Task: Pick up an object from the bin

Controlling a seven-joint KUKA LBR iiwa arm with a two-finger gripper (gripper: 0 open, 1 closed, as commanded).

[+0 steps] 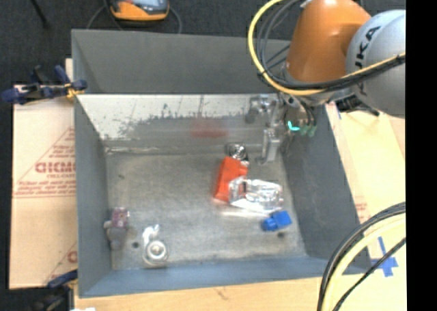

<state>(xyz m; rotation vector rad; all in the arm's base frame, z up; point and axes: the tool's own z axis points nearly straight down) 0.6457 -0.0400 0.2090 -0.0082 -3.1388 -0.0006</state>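
A grey bin [171, 193] holds an orange block [227, 178], blue piece [276, 221] (bright), silvery wrapper [258, 195].

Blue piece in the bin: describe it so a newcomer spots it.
In the grey bin, look right of centre, where an orange-red block and a crinkled silvery wrapper lie together. The blue piece sits at the wrapper's lower right edge. It is the only blue thing there, smaller than both neighbours.

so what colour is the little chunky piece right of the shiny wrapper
Blue; the piece shows best in the camera view.
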